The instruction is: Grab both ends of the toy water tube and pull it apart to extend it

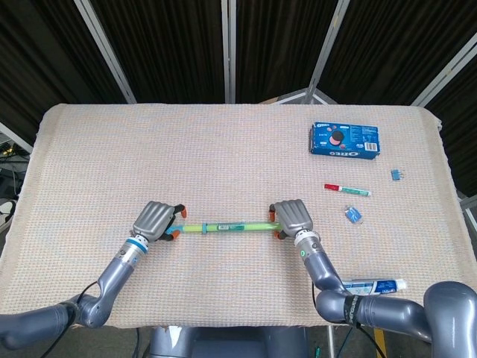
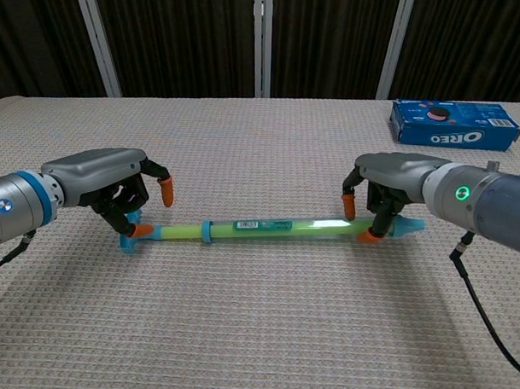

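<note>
The toy water tube [image 1: 227,224] [image 2: 267,225] lies left to right across the middle of the woven mat: a translucent green barrel with a blue T-handle on the left and a blue nozzle on the right. My left hand [image 1: 156,219] [image 2: 102,182] is curled over the T-handle end. Its thumb tip presses the tube by the handle and one finger sticks out above the barrel. My right hand [image 1: 291,217] [image 2: 393,180] grips the nozzle end, thumb in front and fingers behind. The blue nozzle tip pokes out past it.
A blue Oreo box [image 1: 344,140] [image 2: 455,124] lies at the back right. Nearer, on the right, are a red and green marker [image 1: 346,189], a small blue packet [image 1: 354,215] and a blue clip [image 1: 396,174]. A toothpaste tube [image 1: 373,285] lies by the front edge.
</note>
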{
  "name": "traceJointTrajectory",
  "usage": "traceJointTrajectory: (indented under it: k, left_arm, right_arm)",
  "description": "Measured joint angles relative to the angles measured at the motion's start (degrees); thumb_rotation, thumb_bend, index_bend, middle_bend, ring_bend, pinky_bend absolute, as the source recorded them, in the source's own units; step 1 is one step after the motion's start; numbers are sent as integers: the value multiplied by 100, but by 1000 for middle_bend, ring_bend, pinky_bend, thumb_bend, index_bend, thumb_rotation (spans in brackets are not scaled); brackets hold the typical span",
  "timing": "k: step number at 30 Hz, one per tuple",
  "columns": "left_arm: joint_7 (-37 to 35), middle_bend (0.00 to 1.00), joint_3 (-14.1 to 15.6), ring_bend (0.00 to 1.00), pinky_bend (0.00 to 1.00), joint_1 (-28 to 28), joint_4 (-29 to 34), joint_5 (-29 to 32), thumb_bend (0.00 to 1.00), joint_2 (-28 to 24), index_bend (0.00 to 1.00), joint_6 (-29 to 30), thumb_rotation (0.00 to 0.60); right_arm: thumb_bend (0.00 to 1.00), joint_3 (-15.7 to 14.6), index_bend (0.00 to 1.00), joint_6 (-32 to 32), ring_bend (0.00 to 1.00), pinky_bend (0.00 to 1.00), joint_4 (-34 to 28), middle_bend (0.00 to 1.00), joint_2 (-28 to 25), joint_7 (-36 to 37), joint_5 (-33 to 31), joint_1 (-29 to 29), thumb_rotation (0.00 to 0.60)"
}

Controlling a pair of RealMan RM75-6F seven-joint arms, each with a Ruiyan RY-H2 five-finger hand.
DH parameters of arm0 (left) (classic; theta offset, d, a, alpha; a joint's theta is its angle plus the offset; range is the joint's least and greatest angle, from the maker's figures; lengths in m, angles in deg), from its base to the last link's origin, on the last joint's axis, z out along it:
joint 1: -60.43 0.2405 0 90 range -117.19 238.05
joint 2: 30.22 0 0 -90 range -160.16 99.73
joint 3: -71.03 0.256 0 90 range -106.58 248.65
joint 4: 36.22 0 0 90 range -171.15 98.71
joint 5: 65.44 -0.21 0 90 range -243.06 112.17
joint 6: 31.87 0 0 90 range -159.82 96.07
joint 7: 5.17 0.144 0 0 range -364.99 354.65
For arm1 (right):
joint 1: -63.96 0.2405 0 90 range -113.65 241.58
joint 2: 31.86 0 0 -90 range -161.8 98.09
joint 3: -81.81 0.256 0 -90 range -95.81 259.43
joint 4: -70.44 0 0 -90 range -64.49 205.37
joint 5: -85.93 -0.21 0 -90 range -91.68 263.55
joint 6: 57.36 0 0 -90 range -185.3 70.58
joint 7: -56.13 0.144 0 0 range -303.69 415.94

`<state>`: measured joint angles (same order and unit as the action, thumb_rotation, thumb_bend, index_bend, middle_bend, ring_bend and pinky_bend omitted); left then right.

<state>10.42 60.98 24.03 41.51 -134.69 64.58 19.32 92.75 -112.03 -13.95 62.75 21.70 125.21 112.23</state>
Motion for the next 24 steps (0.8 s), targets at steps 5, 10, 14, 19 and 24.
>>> traceJointTrajectory:
  k: [5,10,14,19,24]
  left_arm:
    - [65,849,43,772,965,-24,29,145,323,29,450,-12,600]
    - [65,849,66,772,965,-60,-65,332,326,144,457,-64,600]
    - [59,849,74,772,965,-81,-187,419,352,244,464,-53,600]
    - [73,849,84,772,965,-104,-251,481,353,289,466,-21,600]
    - [85,849,98,772,964,-121,-262,554,354,289,472,-47,600]
  right_arm:
    - [348,-9,651,-29,1000,1000,-12,1000,10,11,12,13,600]
    - [352,-31,653,-88,1000,1000,-48,1000,13,21,42,12,600]
    - [356,-41,654,-118,1000,1000,-42,1000,18,69,85,-3,600]
    - [357,-59,654,-114,1000,1000,-31,1000,5,87,96,-12,600]
    - [357,-64,655,-115,1000,1000,-42,1000,-15,96,91,-15,600]
